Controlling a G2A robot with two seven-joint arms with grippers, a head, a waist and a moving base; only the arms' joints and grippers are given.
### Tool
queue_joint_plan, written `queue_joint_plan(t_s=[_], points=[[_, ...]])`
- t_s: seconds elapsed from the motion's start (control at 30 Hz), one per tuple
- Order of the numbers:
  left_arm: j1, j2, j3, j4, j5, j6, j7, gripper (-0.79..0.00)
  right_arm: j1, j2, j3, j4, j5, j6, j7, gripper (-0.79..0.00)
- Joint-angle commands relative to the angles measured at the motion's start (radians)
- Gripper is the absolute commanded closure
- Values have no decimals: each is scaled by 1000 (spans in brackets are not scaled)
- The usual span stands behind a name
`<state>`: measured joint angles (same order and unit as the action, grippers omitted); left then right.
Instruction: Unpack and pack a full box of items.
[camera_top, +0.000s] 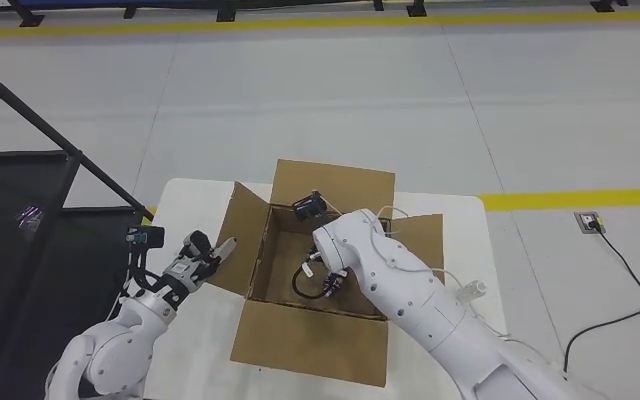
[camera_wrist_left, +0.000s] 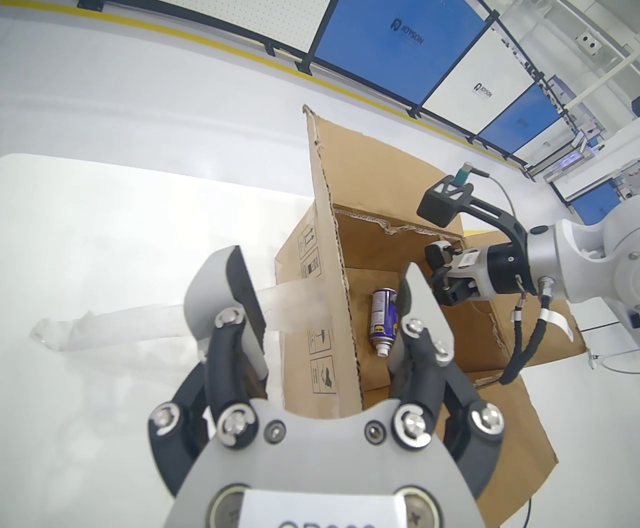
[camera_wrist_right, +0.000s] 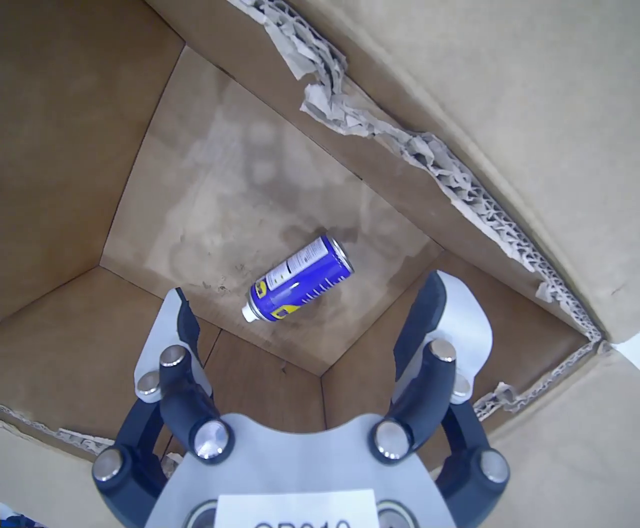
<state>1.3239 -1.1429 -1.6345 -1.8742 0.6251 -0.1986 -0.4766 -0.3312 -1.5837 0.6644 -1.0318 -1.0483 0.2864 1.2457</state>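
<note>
An open cardboard box stands in the middle of the white table, flaps spread outward. On its floor lies a blue spray can with a white nozzle, also seen past the box wall. My right gripper hangs open inside the box, above the can and not touching it; it sits high in the box. My left gripper is open outside the box by the left flap. A clear plastic wrap strip lies on the table against the box wall.
A black frame and dark fabric stand beside the table on my left arm's side. The box flaps cover much of the table's front. Bare table surface lies beyond the left gripper.
</note>
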Motion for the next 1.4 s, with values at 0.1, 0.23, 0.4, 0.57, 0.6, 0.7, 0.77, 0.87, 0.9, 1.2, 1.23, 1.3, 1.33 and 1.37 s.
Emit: queue_joint_plan(t_s=[0.1, 0.23, 0.4, 0.57, 0.6, 0.7, 0.77, 0.87, 0.9, 1.2, 1.23, 1.3, 1.33, 1.37], points=[[4, 1, -10, -6, -15, -1, 17, -785, -36, 1, 29, 8, 9, 41, 13, -785], [5, 3, -15, -8, -22, -4, 21, -785, -72, 5, 52, 10, 5, 85, 21, -785], [0, 5, -14, -7, -24, -11, 23, -785, -126, 8, 83, 5, 15, 124, -8, -785], [-5, 7, -14, -5, -26, -19, 21, -785, -174, 12, 113, 1, 10, 173, -69, -785], [-6, 8, -14, -5, -26, -20, 20, -785, -182, 12, 118, -1, 6, 187, -83, -785], [-9, 9, -16, -7, -26, -23, 18, -785, -206, 14, 137, -3, 2, 205, -119, -785], [-10, 10, -17, -8, -26, -25, 18, -785, -214, 14, 143, -6, -5, 209, -126, -474], [-10, 12, -19, -7, -28, -27, 19, -785, -221, 15, 153, -9, -14, 211, -130, -249], [-11, 12, -20, -7, -27, -27, 19, -785, -222, 15, 155, -9, -17, 210, -128, -185], [-16, 15, -22, 3, -35, -24, 22, -785, -214, 12, 180, 16, -27, 182, -117, 0], [-16, 16, -22, 3, -34, -24, 23, -785, -212, 11, 182, 16, -25, 177, -119, 0], [-17, 16, -22, 5, -35, -23, 26, -785, -212, 11, 191, 5, -16, 154, -135, 0], [-17, 16, -22, 6, -36, -22, 28, -785, -213, 12, 196, 2, -19, 149, -138, 0], [-18, 17, -21, 6, -36, -22, 29, -785, -213, 12, 198, -5, -27, 149, -139, 0]])
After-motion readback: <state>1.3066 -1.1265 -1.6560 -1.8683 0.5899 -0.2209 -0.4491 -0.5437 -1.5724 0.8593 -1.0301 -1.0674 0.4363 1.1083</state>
